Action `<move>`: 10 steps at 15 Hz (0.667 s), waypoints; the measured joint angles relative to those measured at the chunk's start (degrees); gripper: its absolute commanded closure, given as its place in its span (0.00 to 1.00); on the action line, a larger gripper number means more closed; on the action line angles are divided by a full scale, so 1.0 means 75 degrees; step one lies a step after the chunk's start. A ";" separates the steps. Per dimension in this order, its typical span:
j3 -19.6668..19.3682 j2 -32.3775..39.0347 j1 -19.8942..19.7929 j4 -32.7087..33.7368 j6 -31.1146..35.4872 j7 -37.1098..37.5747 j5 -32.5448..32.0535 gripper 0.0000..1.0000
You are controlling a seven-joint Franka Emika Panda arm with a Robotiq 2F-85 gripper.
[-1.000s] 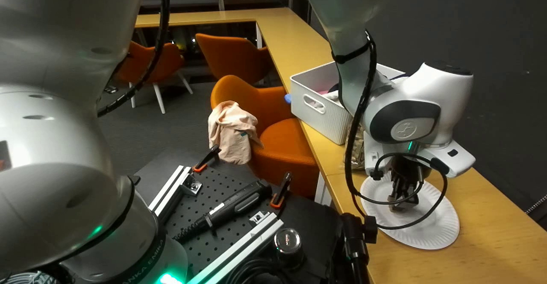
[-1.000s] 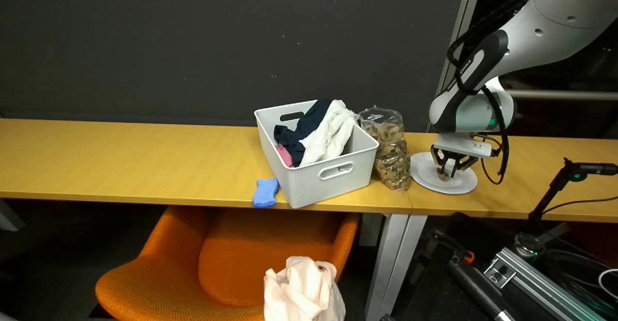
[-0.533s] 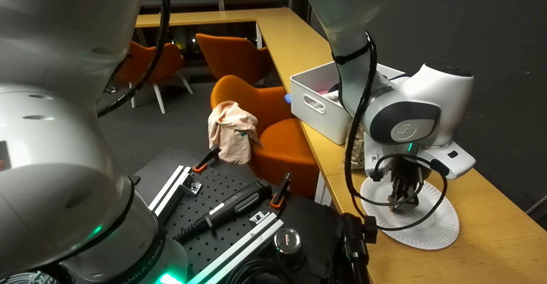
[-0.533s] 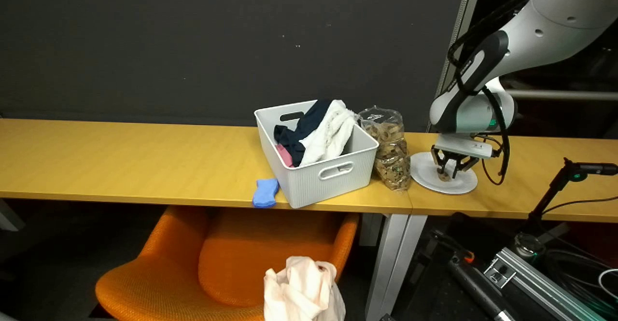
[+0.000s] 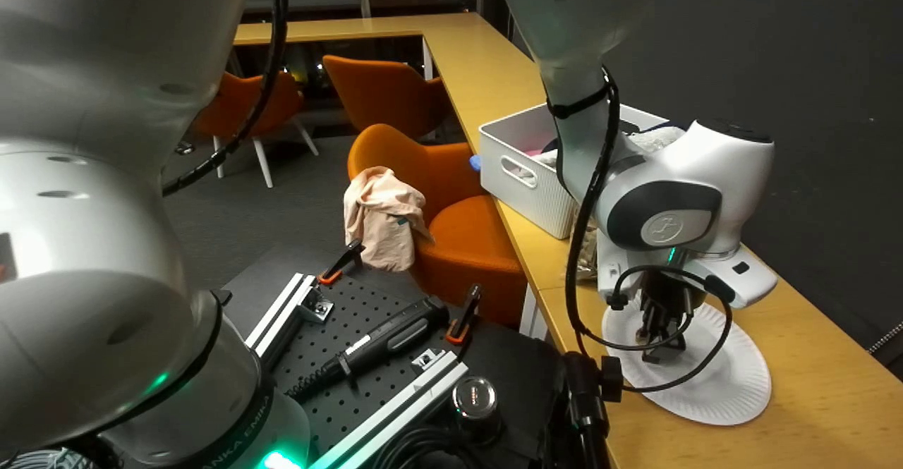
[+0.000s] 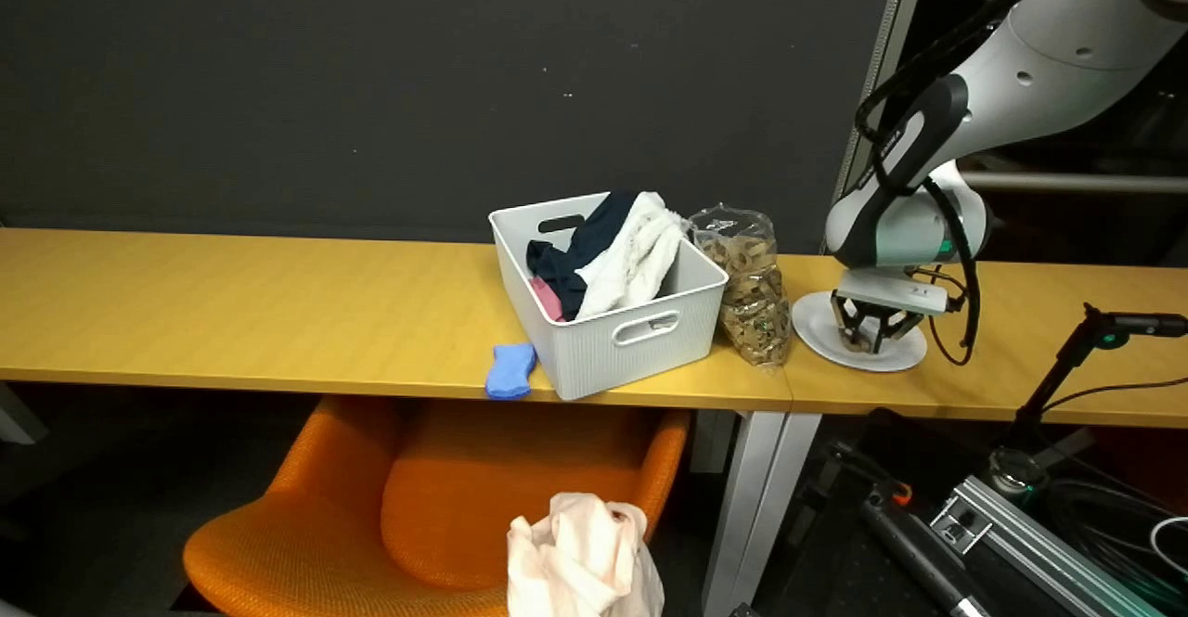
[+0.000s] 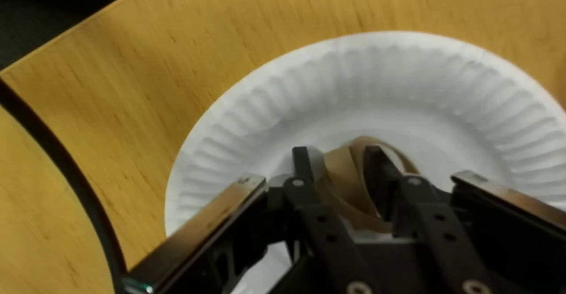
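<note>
wrist: down past hand | both exterior views: farther, plate shared

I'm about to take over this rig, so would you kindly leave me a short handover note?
Gripper: open, fingers apart with part of the tan curled piece between them; a gap shows beside one.
Things: the tan curled piece seems to rest on the white paper plate, on the table; a clear bag is between plate and white box.
Done: gripper down at the piece.
Left: fingers neither firmly closed on it nor clear of it.
</note>
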 measured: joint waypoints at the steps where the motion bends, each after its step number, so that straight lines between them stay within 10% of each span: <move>1: 0.0000 0.0030 0.0000 0.0007 0.0002 0.0001 0.0000 0.99; 10: 0.0000 0.0075 0.0000 0.0059 0.0014 0.0006 0.0001 0.99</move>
